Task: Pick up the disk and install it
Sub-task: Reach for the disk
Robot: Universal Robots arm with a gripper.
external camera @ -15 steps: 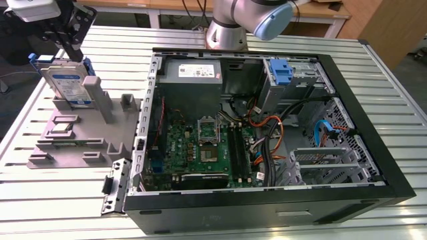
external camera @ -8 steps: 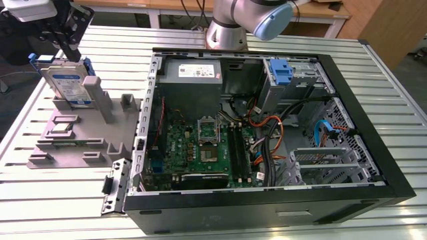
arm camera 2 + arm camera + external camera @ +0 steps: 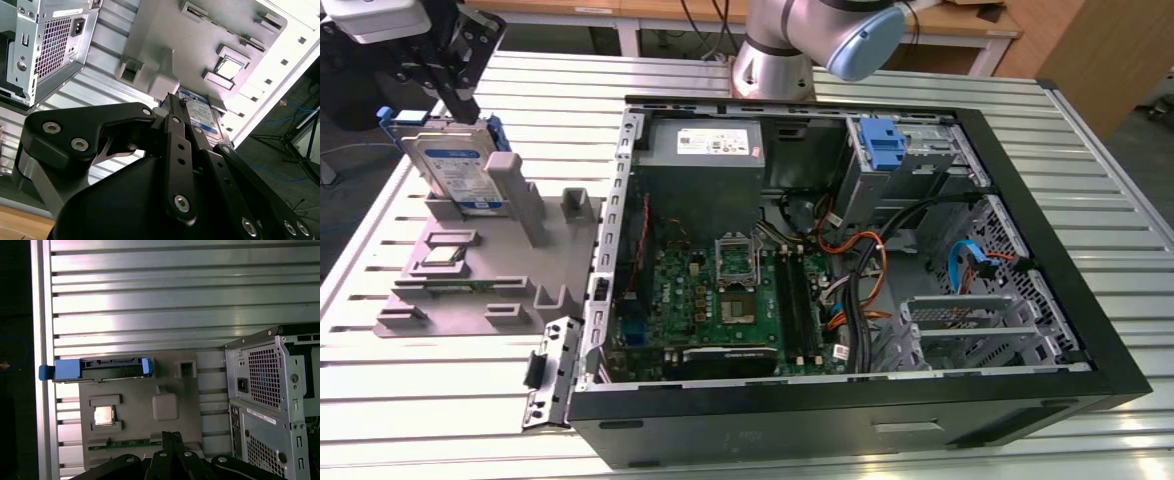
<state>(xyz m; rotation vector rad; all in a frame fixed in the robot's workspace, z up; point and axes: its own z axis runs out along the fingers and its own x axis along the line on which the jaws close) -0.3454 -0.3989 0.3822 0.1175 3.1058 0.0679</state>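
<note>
While the disk stands on edge in the grey holder (blue frame round its edges, label showing), the gripper hangs just above its top edge, not gripping it. Fingers look pressed together with nothing between them. Holder sits on the bench, at the exterior view's left of the open computer case.

I have the arm stretched across toward the exterior view's left, with the gripper hanging tip-down. In both wrist views I see the fingers pressed together, gripping nothing.
</note>
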